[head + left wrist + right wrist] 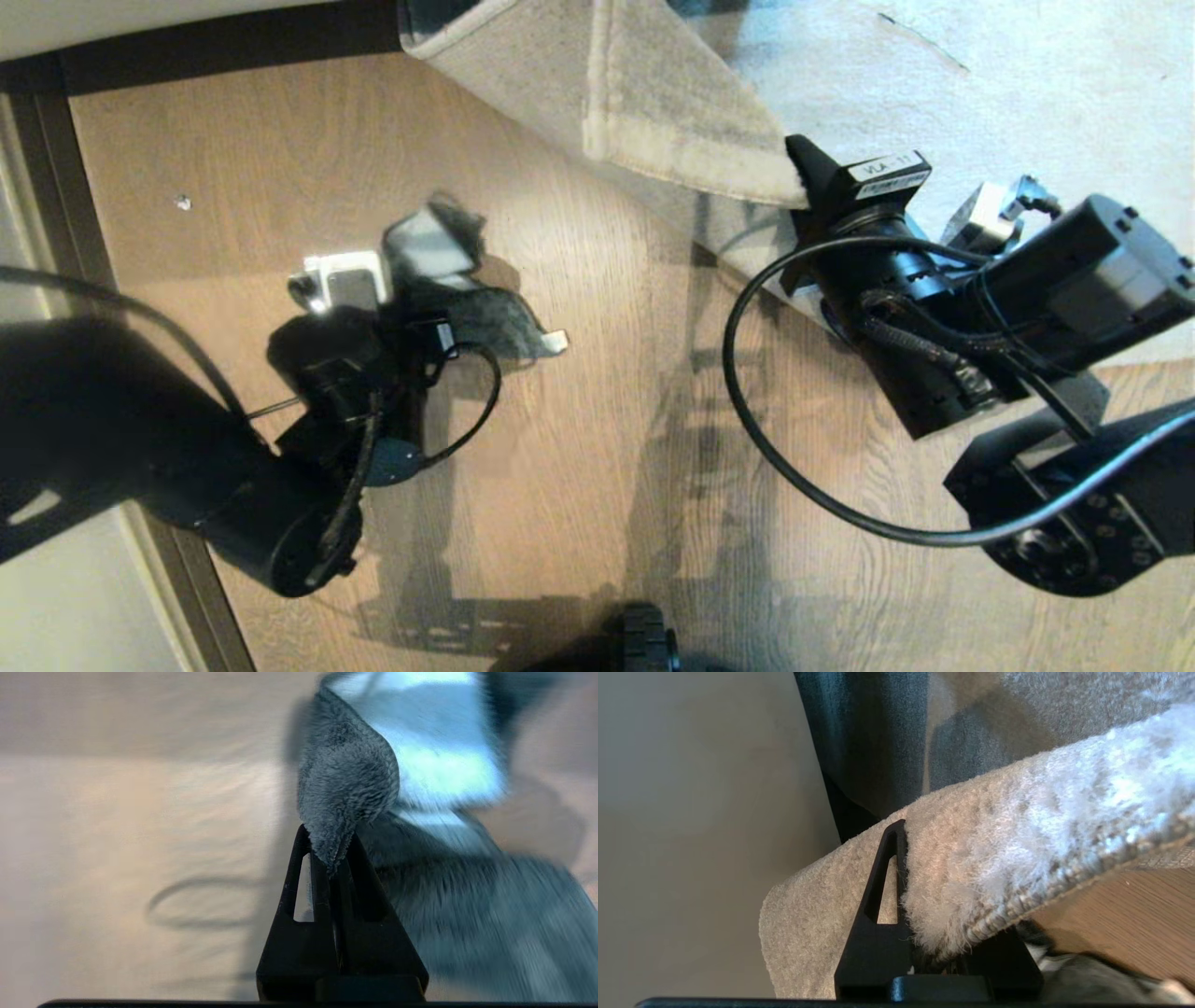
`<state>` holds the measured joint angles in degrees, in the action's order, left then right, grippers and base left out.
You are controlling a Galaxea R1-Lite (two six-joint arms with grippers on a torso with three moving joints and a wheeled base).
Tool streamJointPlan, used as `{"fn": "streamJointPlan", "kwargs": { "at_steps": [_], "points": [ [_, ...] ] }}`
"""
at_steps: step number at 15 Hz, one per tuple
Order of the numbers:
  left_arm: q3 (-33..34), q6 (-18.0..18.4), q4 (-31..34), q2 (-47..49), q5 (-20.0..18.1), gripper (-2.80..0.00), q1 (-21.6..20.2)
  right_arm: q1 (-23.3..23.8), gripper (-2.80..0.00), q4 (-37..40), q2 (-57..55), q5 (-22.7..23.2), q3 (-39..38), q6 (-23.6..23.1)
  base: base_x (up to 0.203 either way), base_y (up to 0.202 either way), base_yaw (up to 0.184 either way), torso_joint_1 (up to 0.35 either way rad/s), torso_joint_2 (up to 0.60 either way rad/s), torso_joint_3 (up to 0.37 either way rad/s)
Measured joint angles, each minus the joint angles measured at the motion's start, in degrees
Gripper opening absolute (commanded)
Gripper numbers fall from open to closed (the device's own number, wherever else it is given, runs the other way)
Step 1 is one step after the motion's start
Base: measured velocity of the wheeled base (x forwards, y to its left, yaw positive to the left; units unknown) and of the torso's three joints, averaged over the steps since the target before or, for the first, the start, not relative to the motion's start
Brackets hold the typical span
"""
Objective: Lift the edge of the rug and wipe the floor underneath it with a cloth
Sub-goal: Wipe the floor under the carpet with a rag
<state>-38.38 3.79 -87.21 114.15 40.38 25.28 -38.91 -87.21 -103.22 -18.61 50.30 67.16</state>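
My right gripper [801,179] is shut on the rug edge [691,177] and holds it lifted, so a pale flap of rug [672,93] is folded back. In the right wrist view one black finger [882,882] shows, and the fuzzy rug edge [994,858] covers the other. Brown floor [579,280] lies bare below the flap. To the left my left gripper [439,313] is shut on the grey cloth [467,289], low over the planks. The left wrist view shows the cloth [345,784] pinched between the closed fingers [322,877], its loose part trailing on the floor [117,835].
A dark skirting strip [56,187] runs along the left and far side, with pale wall behind it. A small white speck [183,202] lies on the planks. The right arm's cable [747,411] loops over the floor. Part of my base [644,644] shows at the near edge.
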Motion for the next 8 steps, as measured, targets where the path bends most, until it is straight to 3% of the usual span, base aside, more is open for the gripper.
{"fn": "streamJointPlan", "kwargs": {
  "at_steps": [5, 8],
  "points": [
    [19.6, -3.1, 0.0, -11.5, 0.1, -2.8, -2.1, 0.0, -2.8, 0.0, -0.4, 0.0, -0.2, 0.2, 0.0, 0.0, 0.0, 0.0, 0.0, 0.0],
    [28.0, -3.5, 0.0, -18.3, -0.2, -2.8, -2.2, 0.0, -2.8, 0.0, -0.6, 0.1, -1.0, 0.4, 0.0, 0.0, 0.0, 0.0, 0.0, 0.0]
  ]
}}
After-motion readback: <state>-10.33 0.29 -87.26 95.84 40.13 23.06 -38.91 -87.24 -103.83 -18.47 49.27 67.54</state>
